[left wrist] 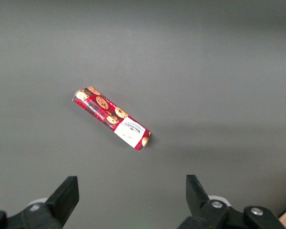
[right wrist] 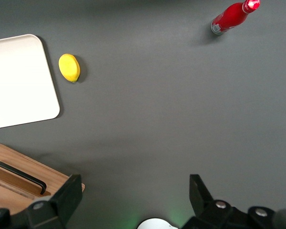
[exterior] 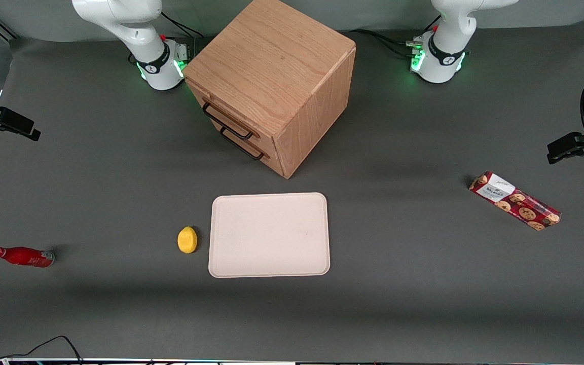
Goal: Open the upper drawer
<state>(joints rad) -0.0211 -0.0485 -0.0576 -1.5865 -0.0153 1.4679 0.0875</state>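
Centrally on the dark grey counter (exterior: pixel 403 284) stands the cube-shaped wooden cabinet (exterior: pixel 277 66), between the two arm bases, turned at an angle so that its drawer face looks toward the working arm's end of the counter. Both drawers sit flush and shut; the upper drawer (exterior: pixel 210 100) carries a thin black bar handle (exterior: pixel 226 123), and directly below it the lower drawer (exterior: pixel 249 144) has an identical black handle (exterior: pixel 241 145). The right arm's pincer (right wrist: pixel 131 195) hangs high over bare counter near the working arm's end, well apart from the cabinet; in the right wrist view its two black fingers (right wrist: pixel 66 196) stand wide apart with nothing between them, and a corner of the cabinet with one black handle shows just beside one finger. Nearer to the front camera than the cabinet lies a pale rectangular tray (exterior: pixel 269 234), flat and bare. Just beside the tray, toward the working arm's end, rests a yellow lemon (exterior: pixel 187 240), not touching it. Further toward that same end a red bottle (exterior: pixel 22 256) lies on its side. Toward the parked arm's end of the counter a red cookie box (exterior: pixel 514 201) with chocolate-chip pictures lies flat and slanted, well apart from everything else
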